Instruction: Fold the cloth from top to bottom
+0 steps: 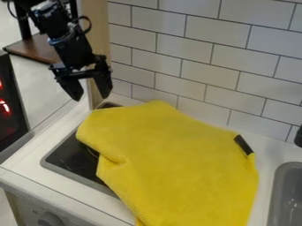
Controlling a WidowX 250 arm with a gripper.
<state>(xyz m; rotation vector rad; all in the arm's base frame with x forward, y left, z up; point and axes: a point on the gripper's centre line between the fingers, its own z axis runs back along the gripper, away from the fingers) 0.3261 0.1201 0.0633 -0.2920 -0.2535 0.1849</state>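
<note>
Gripper (91, 97) spread wide, holding nothing. Yellow cloth (177, 163) below it, reaching from just under fingertips away towards sink (284, 201). Cloth mostly spread, edges rumpled; top-to-bottom fold apparently not begun, all left to do.

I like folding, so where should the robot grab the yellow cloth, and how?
Probably pinch the yellow cloth from above, at its top-left corner. It juts out there, and the open gripper hangs near that side.
</note>
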